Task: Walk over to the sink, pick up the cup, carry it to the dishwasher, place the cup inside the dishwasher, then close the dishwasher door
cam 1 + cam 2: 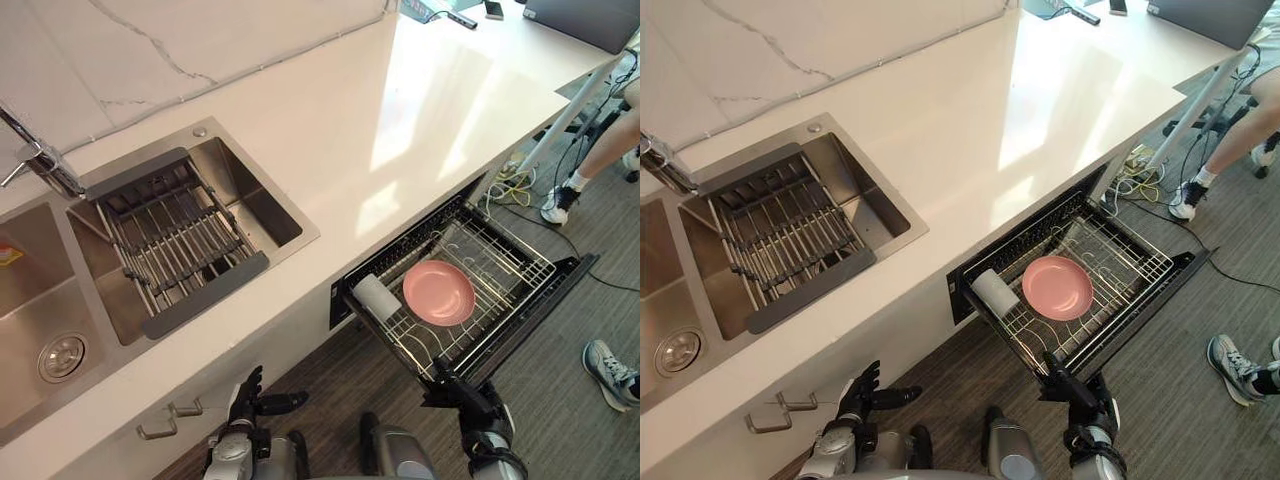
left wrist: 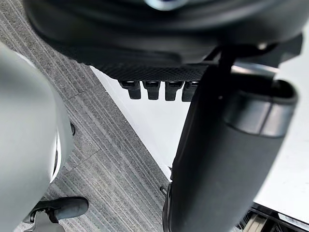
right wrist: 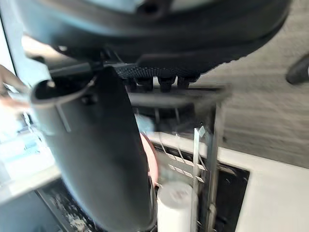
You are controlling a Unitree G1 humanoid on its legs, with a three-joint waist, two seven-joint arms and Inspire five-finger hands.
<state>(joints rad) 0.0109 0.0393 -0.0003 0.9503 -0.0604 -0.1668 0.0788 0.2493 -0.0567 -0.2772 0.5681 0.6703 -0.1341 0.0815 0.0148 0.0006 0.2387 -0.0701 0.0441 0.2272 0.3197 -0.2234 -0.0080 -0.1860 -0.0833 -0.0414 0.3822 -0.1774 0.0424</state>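
Holding the right robot hand [image 1: 468,398] at the front lip of the open dishwasher [image 1: 545,305], fingers straight, thumb out, clamped on nothing. Keeps the left robot hand [image 1: 245,398] low before the cabinet [image 1: 300,340] under the table [image 1: 400,130], fingers spread apart and empty. Finds the white cup [image 1: 376,297] lying on its side in the dishwasher's wire rack [image 1: 515,262], just beside a pink plate [image 1: 438,292], well apart from the sink [image 1: 265,205].

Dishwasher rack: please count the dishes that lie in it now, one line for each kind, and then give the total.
White cup: 1
Pink plate: 1
Total in the dishwasher rack: 2
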